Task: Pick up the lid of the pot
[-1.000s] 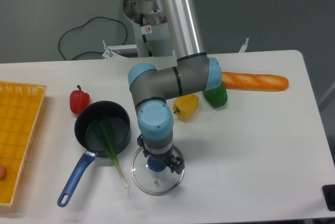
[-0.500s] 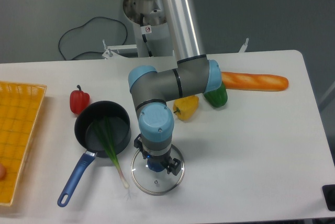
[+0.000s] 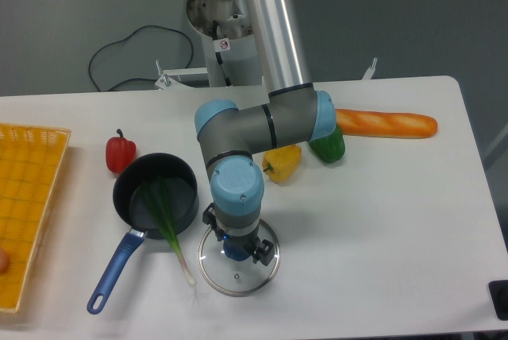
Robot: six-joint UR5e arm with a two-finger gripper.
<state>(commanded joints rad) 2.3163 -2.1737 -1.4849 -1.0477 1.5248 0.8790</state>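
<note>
With the frying pan [image 3: 125,189] and spring onion [image 3: 179,254] just left of the glass pot lid [image 3: 226,275] on the near part of the table [image 3: 381,237], we'd centre on its blue knob [image 3: 236,253], squeeze, lift straight up. Our gripper [image 3: 237,235]'s partway open, fingers straddling the knob; can't tell if they're touching, tbh.

**One lens watches me from above**

A single camera faces my arm [image 3: 276,30] from across the surface [image 3: 381,237], looking down at a slant, set back enough to frame the surface's far, near and right-of-frame edges.
</note>
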